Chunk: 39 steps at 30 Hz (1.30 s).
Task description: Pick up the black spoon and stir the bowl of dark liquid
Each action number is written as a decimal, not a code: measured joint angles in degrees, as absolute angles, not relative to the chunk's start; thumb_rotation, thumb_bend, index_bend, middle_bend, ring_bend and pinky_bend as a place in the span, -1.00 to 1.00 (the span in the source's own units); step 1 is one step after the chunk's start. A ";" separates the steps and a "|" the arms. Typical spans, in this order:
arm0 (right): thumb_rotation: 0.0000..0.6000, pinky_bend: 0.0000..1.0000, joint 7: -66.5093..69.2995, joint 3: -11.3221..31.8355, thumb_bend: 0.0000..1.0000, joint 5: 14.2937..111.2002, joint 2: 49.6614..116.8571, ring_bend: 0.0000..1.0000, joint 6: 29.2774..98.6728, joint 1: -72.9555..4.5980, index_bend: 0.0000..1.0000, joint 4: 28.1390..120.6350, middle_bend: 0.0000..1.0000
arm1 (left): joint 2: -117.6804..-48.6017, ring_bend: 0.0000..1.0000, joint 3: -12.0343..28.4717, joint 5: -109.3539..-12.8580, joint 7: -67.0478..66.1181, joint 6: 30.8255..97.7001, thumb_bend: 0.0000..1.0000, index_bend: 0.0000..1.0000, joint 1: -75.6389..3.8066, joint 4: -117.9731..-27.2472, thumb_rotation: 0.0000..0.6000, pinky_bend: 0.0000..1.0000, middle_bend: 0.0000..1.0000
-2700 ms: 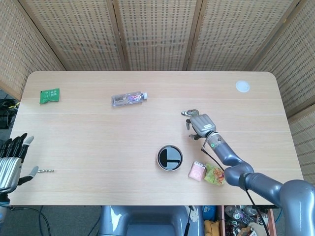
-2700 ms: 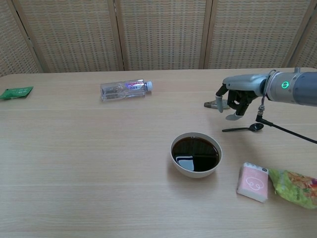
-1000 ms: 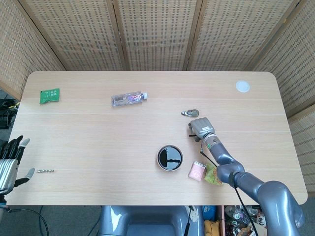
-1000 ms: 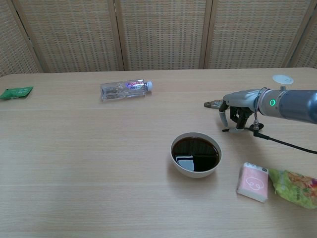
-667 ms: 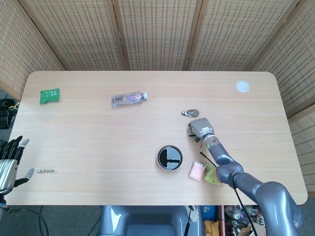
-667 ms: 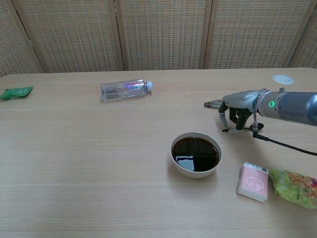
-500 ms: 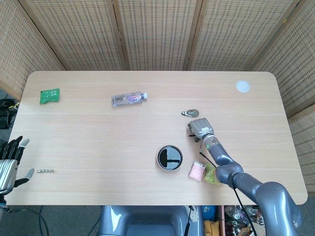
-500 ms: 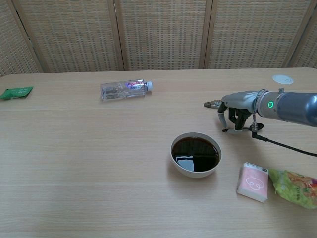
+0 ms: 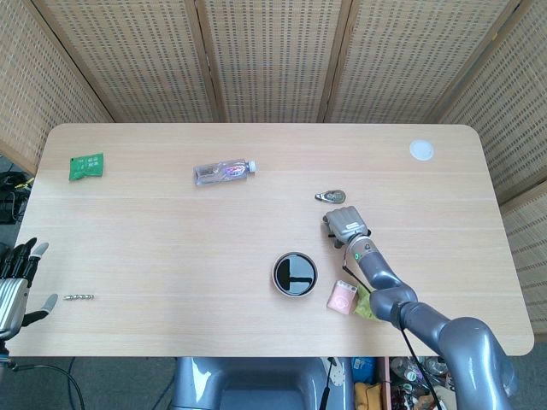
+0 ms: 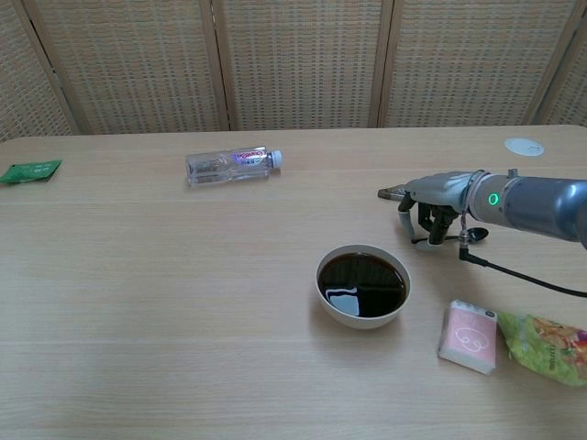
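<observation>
Chest view shows the right hand [image 10: 433, 209] low on the bench [image 10: 165, 275], fingers curled down around the handle of the black spoon [image 10: 475, 235], probably to pinch it; a firm hold I cannot confirm. The bowl [image 10: 363, 285] of dark liquid sits just beside this hand, towards the robot. The left hand [image 9: 13, 286] hangs off the bench edge, fingers spread.

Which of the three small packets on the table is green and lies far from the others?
The green packet at the far-left back corner; the pink packet and yellow-green packet lie together beside the bowl.
</observation>
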State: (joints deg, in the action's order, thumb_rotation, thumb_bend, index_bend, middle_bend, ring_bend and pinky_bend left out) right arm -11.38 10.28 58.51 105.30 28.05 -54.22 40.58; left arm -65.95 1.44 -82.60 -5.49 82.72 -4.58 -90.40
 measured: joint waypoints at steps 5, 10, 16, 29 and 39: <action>1.00 1.00 -11.16 10.40 0.03 58.74 105.60 0.86 28.10 -53.95 0.10 39.89 0.82 | -65.98 -1.00 1.45 -82.60 -5.41 82.70 -0.36 -1.00 -4.54 -90.31 1.00 -1.00 -1.00; 1.00 1.00 -10.56 10.46 0.04 59.46 105.59 0.86 28.20 -53.68 0.11 39.60 0.82 | -66.02 -1.00 1.51 -82.59 -5.50 82.63 -0.36 -1.00 -4.60 -90.32 1.00 -1.00 -1.00; 1.00 1.00 -9.91 10.57 0.04 60.15 105.42 0.86 28.36 -53.37 0.11 39.60 0.82 | -65.96 -1.00 1.51 -82.64 -5.73 82.35 -0.36 -1.00 -4.76 -90.46 1.00 -1.00 -1.00; 1.00 1.00 -8.26 10.48 0.05 61.56 106.23 0.86 27.47 -52.84 0.11 37.58 0.82 | -65.99 -1.00 1.60 -82.49 -6.19 82.18 -0.36 -1.00 -4.89 -90.75 1.00 -1.00 -1.00; 1.00 1.00 -7.29 10.66 0.14 62.51 107.05 0.88 26.89 -52.87 0.18 36.29 0.83 | -66.05 -1.00 1.53 -82.32 -5.91 82.16 -0.36 -1.00 -4.74 -90.44 1.00 -1.00 -1.00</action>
State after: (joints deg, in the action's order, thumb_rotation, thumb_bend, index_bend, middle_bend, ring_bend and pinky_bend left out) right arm -7.29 10.66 62.51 107.05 26.89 -52.87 36.29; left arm -66.05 1.53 -82.32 -5.91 82.16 -4.74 -90.44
